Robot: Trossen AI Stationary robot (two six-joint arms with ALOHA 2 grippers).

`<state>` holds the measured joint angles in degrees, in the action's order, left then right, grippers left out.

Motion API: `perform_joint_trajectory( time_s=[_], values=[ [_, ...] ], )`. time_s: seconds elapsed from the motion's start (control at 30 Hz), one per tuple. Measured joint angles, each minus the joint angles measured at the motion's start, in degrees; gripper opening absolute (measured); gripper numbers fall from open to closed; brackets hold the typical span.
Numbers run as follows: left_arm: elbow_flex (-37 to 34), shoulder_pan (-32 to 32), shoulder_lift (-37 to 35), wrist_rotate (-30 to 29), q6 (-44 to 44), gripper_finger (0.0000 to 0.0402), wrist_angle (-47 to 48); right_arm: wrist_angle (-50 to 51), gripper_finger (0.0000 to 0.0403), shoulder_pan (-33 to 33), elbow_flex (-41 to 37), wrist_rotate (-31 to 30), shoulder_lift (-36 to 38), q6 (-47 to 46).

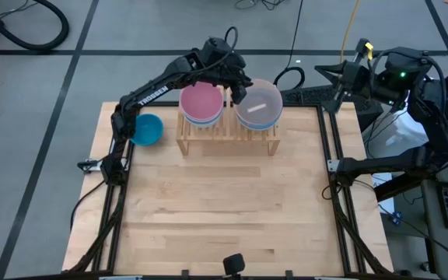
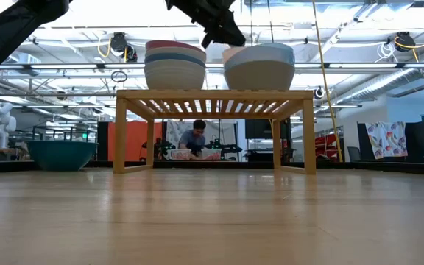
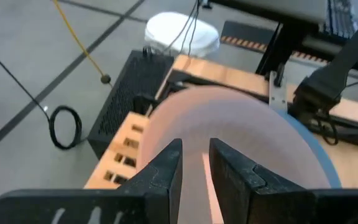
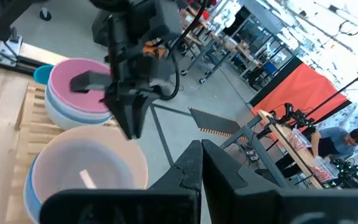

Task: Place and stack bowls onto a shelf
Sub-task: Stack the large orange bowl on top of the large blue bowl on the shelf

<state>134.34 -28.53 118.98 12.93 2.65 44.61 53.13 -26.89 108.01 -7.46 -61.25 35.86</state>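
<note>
The left gripper (image 1: 238, 92) hovers just above the rim of the right-hand bowl stack (image 1: 258, 104) on the slatted shelf (image 1: 228, 134), fingers parted and holding nothing. A pink-topped stack (image 1: 201, 103) sits beside it (a teal bowl (image 1: 147, 129) rests on the surface), while the right gripper (image 4: 199, 163) waits closed off the surface's right side.

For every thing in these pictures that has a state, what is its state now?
Left gripper: open, above the right stack's rim, holding nothing.
Right gripper: shut, empty, off the table's right side.
Pink-topped stack: nested, upright on the shelf.
Peach-topped stack: nested, upright on the shelf.
Teal bowl: upright on the table, left of the shelf.
</note>
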Motion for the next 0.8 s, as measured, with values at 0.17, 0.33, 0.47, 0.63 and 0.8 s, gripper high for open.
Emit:
perform_joint_trajectory(
  time_s=[0.17, 0.33, 0.47, 0.63, 0.8],
  values=[
    [0.00, 0.05, -0.10, -1.24, 0.03, 0.0083, -0.68, -1.86, 0.0000, 0.00, 0.00, 0.01, 0.00, -0.08],
    [-0.02, -0.13, -2.82, -1.54, 0.77, 0.0083, -0.93, 0.39, 0.0000, 0.00, 0.02, 0.02, -0.96, -0.17],
    [0.00, 0.23, -6.64, -1.98, 4.22, 0.0083, 3.02, 2.02, 0.0000, 0.00, 0.02, 0.06, -3.31, -0.71],
    [0.02, 1.43, -11.63, -7.32, 6.92, 0.0083, 11.69, 2.52, 0.0000, 0.01, -1.00, 0.20, -7.92, -1.09],
    [0.02, 2.21, -16.41, -13.36, 7.81, 0.0083, 18.47, -5.24, 0.0000, 0.00, -5.61, 0.00, -12.38, -0.78]
  ],
)
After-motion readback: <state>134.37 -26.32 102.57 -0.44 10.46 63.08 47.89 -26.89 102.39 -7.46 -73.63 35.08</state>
